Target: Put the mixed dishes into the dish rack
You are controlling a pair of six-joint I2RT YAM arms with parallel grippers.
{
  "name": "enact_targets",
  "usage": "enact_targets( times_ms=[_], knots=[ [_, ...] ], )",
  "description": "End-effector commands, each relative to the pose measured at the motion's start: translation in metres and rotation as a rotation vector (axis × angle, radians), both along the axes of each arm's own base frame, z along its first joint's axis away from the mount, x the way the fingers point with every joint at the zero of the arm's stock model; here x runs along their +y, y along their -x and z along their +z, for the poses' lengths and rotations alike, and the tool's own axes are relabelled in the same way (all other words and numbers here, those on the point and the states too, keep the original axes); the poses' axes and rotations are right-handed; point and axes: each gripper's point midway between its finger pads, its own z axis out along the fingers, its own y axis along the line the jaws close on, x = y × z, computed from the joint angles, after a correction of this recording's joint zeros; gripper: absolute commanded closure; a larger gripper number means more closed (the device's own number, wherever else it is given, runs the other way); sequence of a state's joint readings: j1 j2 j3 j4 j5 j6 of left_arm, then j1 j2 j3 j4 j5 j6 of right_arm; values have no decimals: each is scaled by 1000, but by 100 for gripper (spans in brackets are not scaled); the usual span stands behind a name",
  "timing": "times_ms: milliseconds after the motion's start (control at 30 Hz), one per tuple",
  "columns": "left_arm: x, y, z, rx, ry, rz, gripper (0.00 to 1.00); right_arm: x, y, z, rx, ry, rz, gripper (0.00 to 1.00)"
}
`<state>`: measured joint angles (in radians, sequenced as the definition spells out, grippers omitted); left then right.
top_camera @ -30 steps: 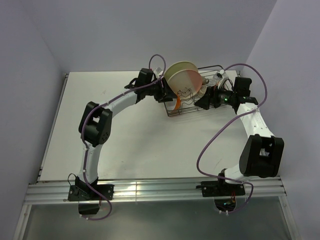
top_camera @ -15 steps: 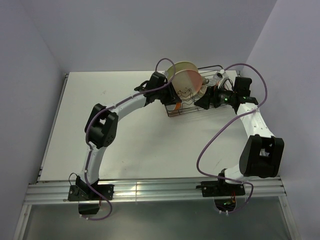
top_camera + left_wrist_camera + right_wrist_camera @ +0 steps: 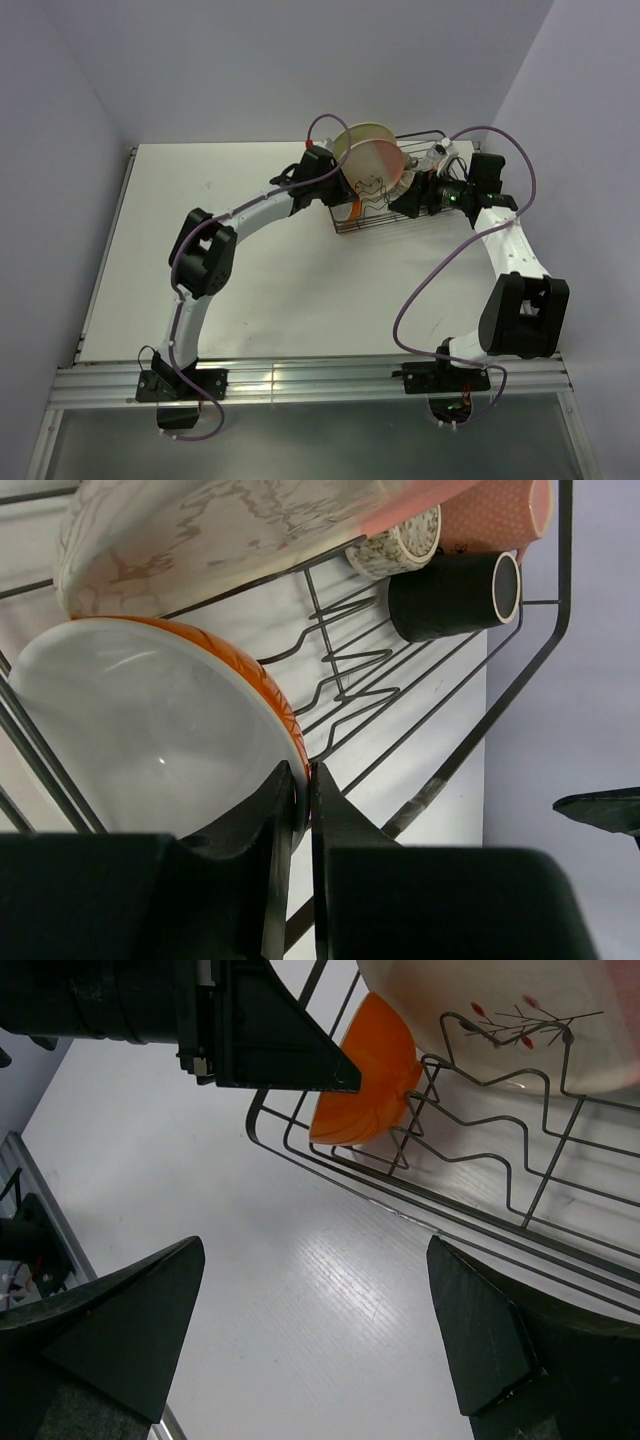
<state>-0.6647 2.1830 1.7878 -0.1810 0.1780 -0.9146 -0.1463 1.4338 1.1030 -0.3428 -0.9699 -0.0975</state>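
Note:
The dish rack (image 3: 372,226) of black wire stands at the back right of the table. A white bowl (image 3: 150,730) with an orange outside (image 3: 365,1085) leans at the rack's left end. My left gripper (image 3: 305,777) is shut on the bowl's rim, one finger inside and one outside. Behind the bowl, a cream-and-pink plate with a sprig drawing (image 3: 378,168) stands in the wavy dividers, and a cream plate (image 3: 357,135) stands behind that. A dark cup (image 3: 450,595), a speckled cup (image 3: 400,545) and a pink mug (image 3: 500,510) lie at the far end. My right gripper (image 3: 315,1260) hangs open over bare table in front of the rack.
The rack's wire wall (image 3: 520,675) runs close along my left fingers. The left gripper's black body (image 3: 230,1020) shows at the upper left of the right wrist view. The white table (image 3: 250,270) stretches left and toward the front of the rack.
My left arm has reached right to the rack's left end, and its jaws have closed on the bowl's rim. The right arm has stayed put and open.

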Motion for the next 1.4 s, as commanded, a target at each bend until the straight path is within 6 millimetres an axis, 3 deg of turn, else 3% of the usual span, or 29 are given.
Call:
enact_targets(
  times_ms=[0,367,767,933,1000,1100,1167,1233,1300,1333,1367],
  knots=[
    [-2,4,37,-81,57,2,96,3,3,20,-81,-1,13,0],
    [3,15,112,-194,277,-31,100,2,3,22,-81,-7,14,0],
    [15,27,159,-234,495,-75,100,11,11,28,-153,33,81,0],
    [24,39,185,-257,617,-92,100,22,14,42,-382,200,152,0],
    [28,43,194,-254,660,-88,100,20,-2,37,-377,245,117,0],
    [36,51,202,-258,715,-76,100,23,2,23,-234,261,268,1],
    [41,54,210,-267,758,-67,100,31,1,35,-226,228,311,7],
    [48,59,213,-268,788,-45,100,31,-14,48,-327,254,211,7],
    [54,63,214,-259,823,-19,100,45,-13,76,-463,250,120,0],
    [58,62,216,-260,836,4,100,63,-8,80,-480,238,120,0],
    [61,63,219,-254,860,16,100,67,-6,90,-500,250,74,0]
  ],
)
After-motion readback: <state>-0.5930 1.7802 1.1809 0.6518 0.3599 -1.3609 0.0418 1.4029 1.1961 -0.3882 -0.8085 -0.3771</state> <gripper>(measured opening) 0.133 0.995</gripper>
